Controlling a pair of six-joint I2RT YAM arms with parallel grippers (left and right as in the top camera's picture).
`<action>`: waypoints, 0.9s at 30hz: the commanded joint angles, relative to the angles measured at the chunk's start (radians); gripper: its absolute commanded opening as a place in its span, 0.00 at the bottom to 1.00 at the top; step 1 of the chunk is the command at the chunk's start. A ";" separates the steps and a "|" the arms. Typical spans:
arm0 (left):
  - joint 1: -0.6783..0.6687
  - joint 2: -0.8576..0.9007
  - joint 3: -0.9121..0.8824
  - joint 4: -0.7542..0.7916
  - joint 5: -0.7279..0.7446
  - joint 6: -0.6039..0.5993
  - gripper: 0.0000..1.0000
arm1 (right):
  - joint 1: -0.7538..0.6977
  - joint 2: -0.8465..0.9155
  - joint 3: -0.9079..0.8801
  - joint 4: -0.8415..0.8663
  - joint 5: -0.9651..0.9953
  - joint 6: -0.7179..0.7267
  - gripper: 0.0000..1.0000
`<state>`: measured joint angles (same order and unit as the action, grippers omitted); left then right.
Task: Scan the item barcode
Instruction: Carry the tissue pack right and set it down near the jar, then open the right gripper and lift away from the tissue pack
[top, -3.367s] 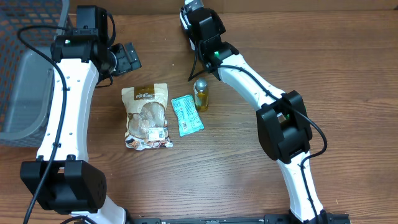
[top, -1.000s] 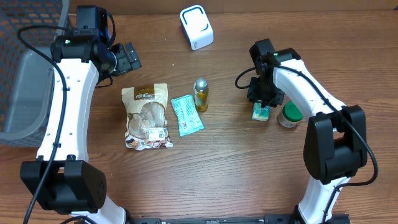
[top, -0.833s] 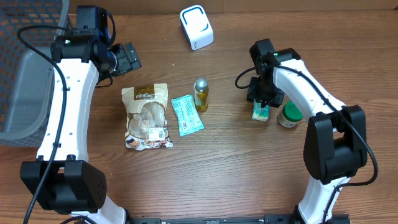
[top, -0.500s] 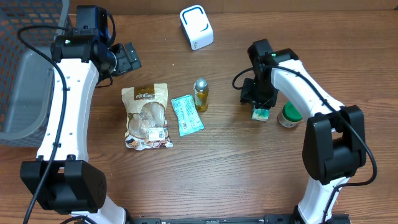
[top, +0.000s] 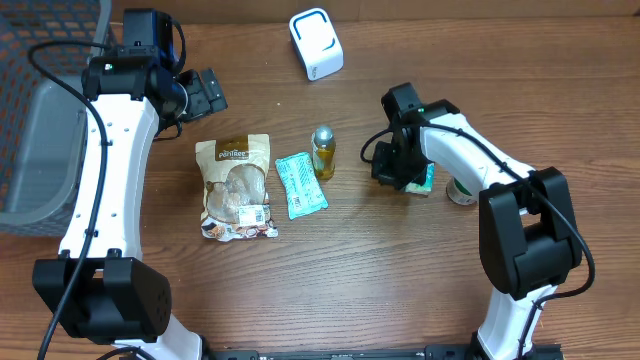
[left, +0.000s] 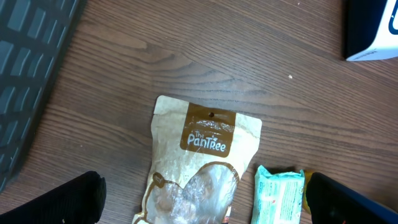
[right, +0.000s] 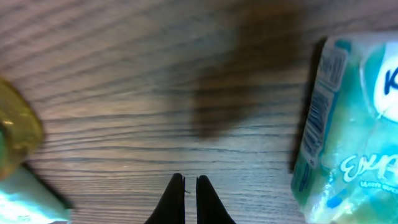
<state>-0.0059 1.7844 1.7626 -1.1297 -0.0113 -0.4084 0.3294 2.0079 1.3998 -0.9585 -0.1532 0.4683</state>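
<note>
Seen from overhead, the right gripper (top: 392, 172) hangs low over the wooden tabletop (top: 350, 280). It is just left of the small teal-and-white plastic tissue pack (top: 427, 181), which lies beside a round green-lidded jar (top: 463, 187). The white box-shaped barcode scanner (top: 316, 43) stands well apart at the far edge, so the pack would need carrying over to it. The left gripper (top: 210, 93) waits above the brown paper snack pouch (top: 237, 187), clear of the work.

The left wrist view shows its fingers (left: 62, 202) spread wide with nothing gripped. The pouch lies below them, with a flat teal foil packet (left: 278, 196) beside it.

In the right wrist view the fingers (right: 176, 199) are pressed together, empty, over bare wood. The pack sits to their right, not touching, with its barcode (right: 316, 115) on the edge facing them. With the fingers together, the gripper looks more suited to nudging or turning the pack than to lifting it.
</note>
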 joint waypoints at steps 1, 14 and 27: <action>-0.001 -0.011 0.018 0.001 0.001 0.013 0.99 | -0.023 -0.003 -0.020 0.003 0.028 0.004 0.04; -0.001 -0.011 0.018 0.001 0.001 0.013 1.00 | -0.071 -0.003 -0.020 -0.053 0.114 0.008 0.04; -0.001 -0.011 0.018 0.001 0.001 0.013 1.00 | -0.068 -0.045 0.158 -0.218 -0.039 0.006 0.24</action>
<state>-0.0059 1.7844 1.7626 -1.1294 -0.0113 -0.4084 0.2623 2.0037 1.5200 -1.1713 -0.1081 0.4698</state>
